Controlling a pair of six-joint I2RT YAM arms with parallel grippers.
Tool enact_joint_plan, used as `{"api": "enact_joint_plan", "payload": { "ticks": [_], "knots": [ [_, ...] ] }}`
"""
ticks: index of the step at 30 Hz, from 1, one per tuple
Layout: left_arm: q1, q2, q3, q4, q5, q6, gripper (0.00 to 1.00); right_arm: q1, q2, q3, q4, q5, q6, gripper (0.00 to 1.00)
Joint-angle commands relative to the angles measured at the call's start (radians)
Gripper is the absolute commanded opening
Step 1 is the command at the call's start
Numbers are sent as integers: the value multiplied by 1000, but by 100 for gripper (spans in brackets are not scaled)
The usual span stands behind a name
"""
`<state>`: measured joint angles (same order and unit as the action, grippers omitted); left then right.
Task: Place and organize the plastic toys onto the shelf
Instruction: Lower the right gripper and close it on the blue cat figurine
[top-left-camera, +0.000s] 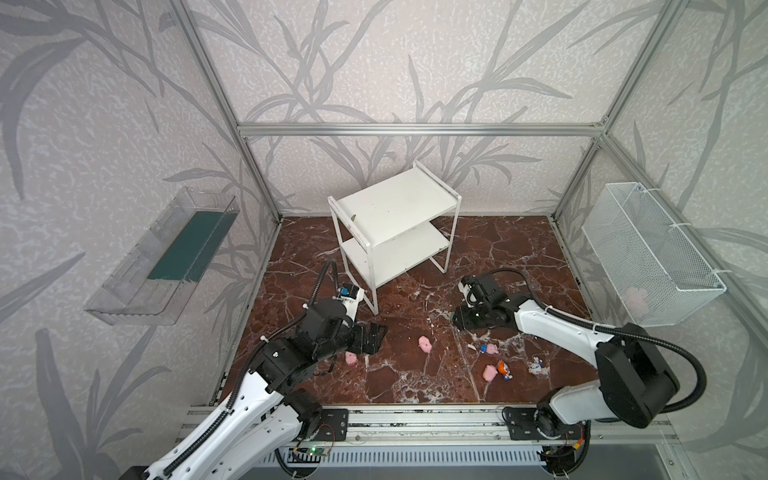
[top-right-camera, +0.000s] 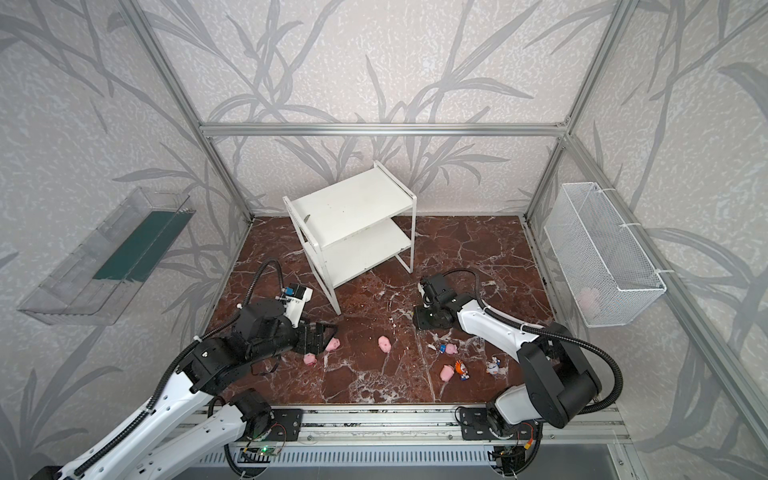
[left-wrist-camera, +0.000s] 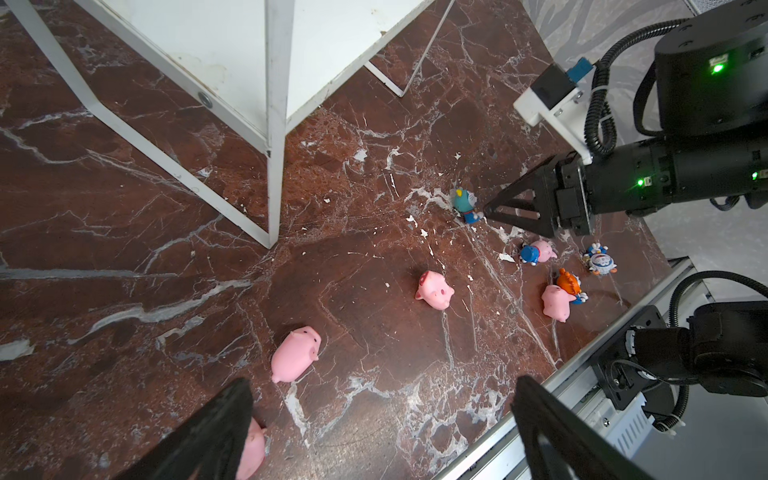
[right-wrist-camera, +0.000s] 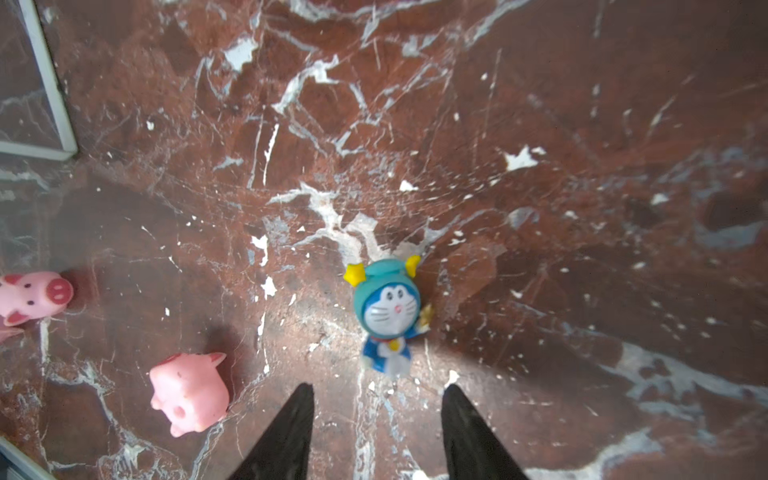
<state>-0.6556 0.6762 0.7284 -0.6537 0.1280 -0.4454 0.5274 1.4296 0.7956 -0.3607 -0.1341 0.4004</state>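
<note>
Teal-hat toy (right-wrist-camera: 388, 309) sits just past my right hand (right-wrist-camera: 378, 385), apart and empty, so a bump could knock it over.

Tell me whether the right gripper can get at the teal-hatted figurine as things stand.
Probably yes. The right gripper, jaws apart, points at the teal-hatted figurine from just short of it, with only bare floor between; the nearest pink pig lies aside.

Red-brown marble tabletop (top-right-camera: 478, 249): one white two-tier shelf (top-right-camera: 353, 203), upright; four pink pigs (top-right-camera: 384, 343); four blue-and-white figurines (top-right-camera: 460, 369), scattered.
</note>
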Motion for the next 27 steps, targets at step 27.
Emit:
{"api": "enact_joint_plan", "payload": {
  "ticks": [27],
  "knots": [
    [-20,4,-15,12,7,5,99,-89,196,33,109,-253,-118,37]
  ]
}}
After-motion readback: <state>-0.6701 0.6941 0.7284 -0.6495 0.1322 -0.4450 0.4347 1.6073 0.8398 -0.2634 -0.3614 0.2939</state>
